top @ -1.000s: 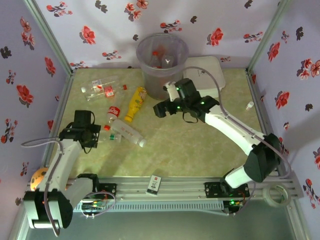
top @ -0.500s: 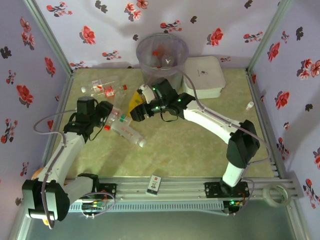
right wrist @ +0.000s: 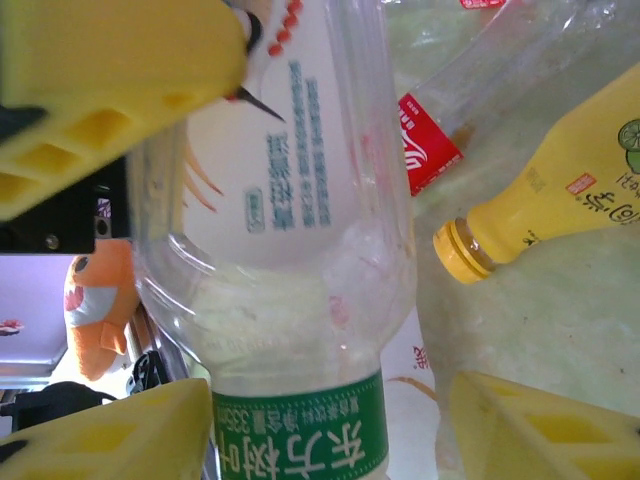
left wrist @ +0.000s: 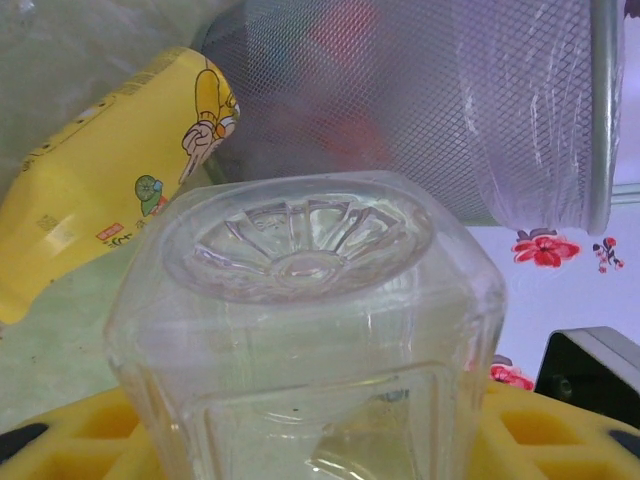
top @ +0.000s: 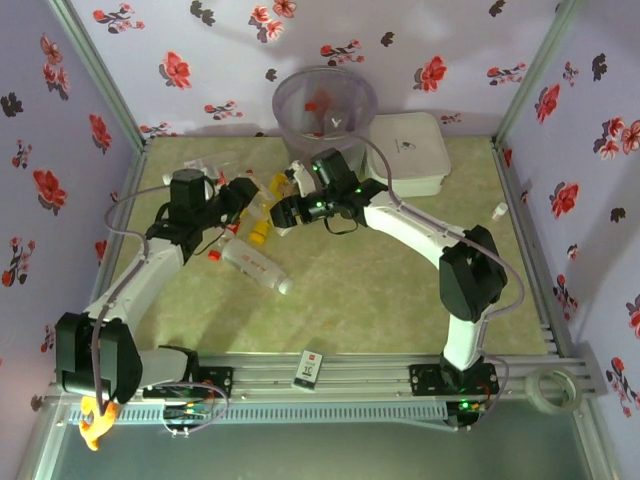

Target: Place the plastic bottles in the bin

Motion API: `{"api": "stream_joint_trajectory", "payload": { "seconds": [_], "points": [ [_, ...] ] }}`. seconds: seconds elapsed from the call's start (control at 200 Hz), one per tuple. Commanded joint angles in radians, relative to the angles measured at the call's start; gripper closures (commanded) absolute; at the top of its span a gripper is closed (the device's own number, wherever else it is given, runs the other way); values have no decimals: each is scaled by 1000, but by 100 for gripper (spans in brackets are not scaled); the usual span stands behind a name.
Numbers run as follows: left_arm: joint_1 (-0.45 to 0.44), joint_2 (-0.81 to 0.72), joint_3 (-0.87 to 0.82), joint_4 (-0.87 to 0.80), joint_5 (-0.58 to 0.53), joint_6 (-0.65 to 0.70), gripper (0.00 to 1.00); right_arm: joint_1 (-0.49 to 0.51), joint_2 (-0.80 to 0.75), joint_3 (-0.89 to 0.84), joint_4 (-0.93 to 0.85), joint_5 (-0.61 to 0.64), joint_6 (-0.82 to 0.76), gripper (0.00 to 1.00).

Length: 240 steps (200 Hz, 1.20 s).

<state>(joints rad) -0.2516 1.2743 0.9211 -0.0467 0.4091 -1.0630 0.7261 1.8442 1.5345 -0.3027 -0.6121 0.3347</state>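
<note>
While upright, bin with a few clear bottles inside.

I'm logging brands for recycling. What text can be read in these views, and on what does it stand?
"东方树叶", upside down, on the green band of the clear bottle.
"335" beside it; what follows is too small.
White label on that bottle: print too small.
Yellow bottle label: characters blurred, unreadable.
Red label: white script, illegible.
</note>
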Motion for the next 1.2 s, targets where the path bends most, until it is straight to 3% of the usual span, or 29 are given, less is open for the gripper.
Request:
{"api": "stream_joint_trajectory", "payload": {
  "seconds": [0.0,0.24,0.52,0.62,0.715,0.93,1.08,1.195],
  "points": [
    [-5,23,27,71,30,5,96,5,5,2,33,-49,18,39],
    [-6,43,34,128,24,-22,92,1,7,-13,21,-69,7,34],
    [-6,51,34,148,25,-43,91,-18,1,-27,58,-93,25,50],
    [-7,45,25,163,25,-52,87,-21,-2,-25,63,-98,23,59],
    [-7,38,25,156,24,-44,72,-25,-16,-20,60,-93,8,65],
    [10,11,22,121,16,6,2,-31,-56,-3,36,-48,-17,72],
    [36,-33,11,47,-34,22,0,-45,-109,0,43,14,-23,74],
    [64,-80,-20,9,-65,27,0,-54,-143,62,-78,144,-103,76]
  ]
}}
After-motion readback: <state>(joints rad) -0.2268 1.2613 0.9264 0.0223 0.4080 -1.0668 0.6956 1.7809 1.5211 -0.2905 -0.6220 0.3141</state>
